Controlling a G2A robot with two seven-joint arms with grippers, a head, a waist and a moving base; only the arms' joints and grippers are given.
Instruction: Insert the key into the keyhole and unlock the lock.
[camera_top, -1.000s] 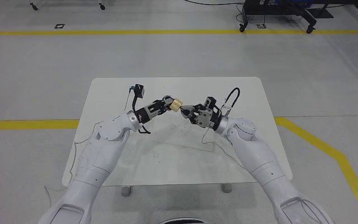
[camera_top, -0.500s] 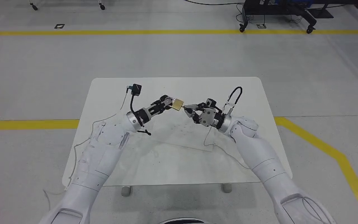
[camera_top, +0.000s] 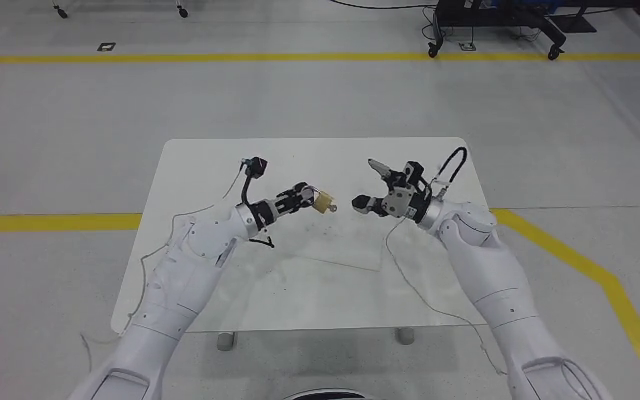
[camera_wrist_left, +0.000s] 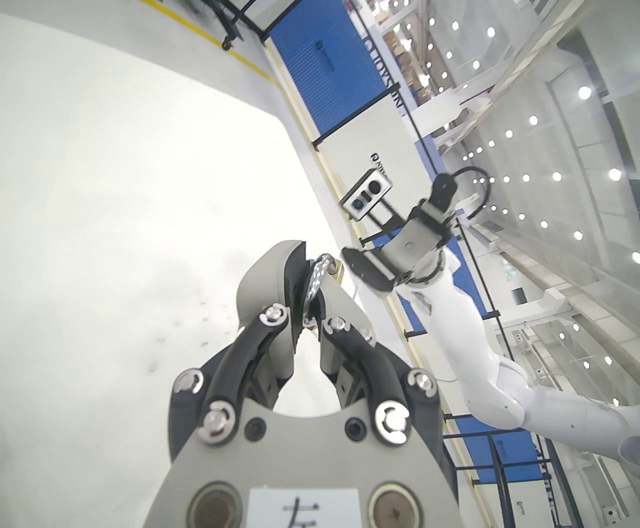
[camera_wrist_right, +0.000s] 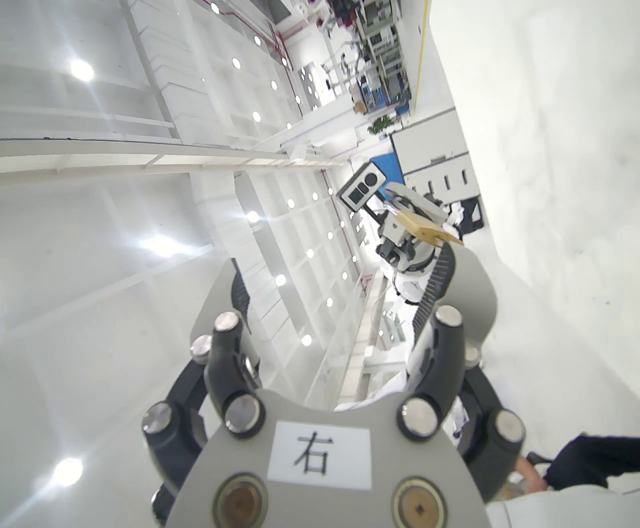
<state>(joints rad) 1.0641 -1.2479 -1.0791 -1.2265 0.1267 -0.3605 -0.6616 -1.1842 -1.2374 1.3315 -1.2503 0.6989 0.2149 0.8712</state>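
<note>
right claw (camera_top: 367, 186) drew back from lock (camera_top: 322, 201) | now spread wide | left claw (camera_top: 305, 194) clamps lock

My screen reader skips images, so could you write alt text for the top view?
The left claw holds a brass padlock over a white table. The right claw hangs open and empty beside it, not touching the brass padlock.

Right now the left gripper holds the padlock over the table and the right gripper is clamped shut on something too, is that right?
Not quite. The right gripper is open and holds nothing, as the right wrist view shows. The rest stands: the left gripper holds the padlock over the table.
</note>
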